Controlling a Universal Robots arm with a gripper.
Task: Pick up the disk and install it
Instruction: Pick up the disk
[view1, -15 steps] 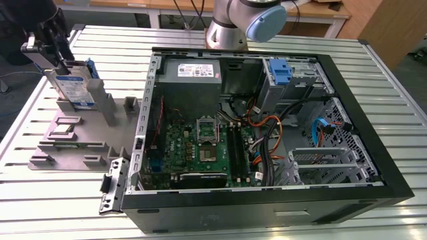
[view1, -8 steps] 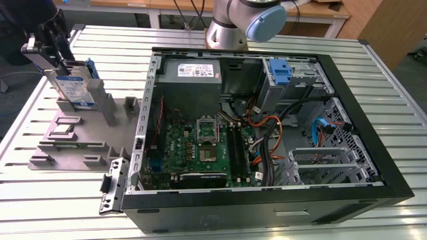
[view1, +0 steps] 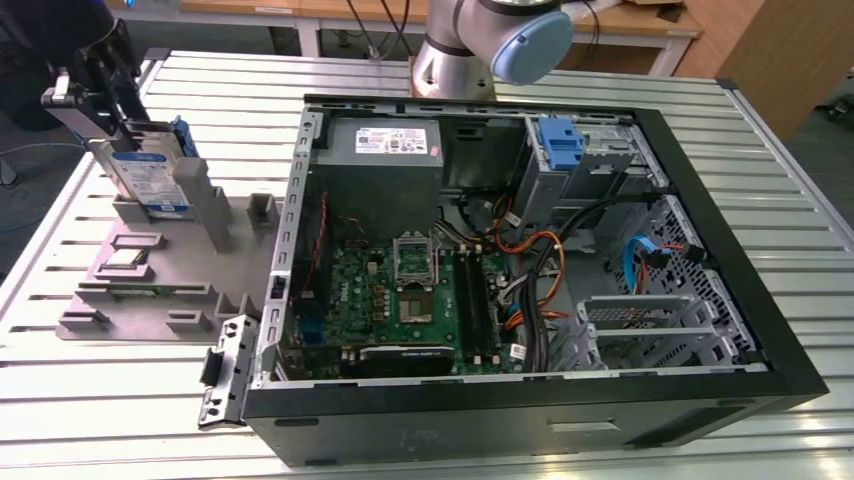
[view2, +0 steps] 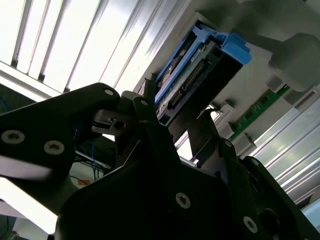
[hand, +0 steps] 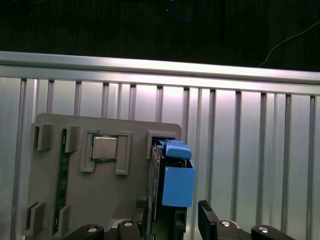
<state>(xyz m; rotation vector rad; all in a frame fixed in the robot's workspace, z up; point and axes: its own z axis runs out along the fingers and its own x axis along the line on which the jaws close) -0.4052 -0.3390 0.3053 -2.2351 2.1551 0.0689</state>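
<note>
The gripper (hand: 175, 225) has its fingers (hand: 207, 220) spread, one beside each flat face of the disk (hand: 176, 186). A gap shows at one finger, so nothing is clamped yet. The disk stands on edge in a slot of the grey fixture plate (hand: 125, 200), at the plate's corner toward the table (view1: 134, 400) edge on the exterior view's left. Upright storage probably serves to expose both faces for a pinch. The open computer case (view1: 787, 380) lies well apart, mid-table.
</note>
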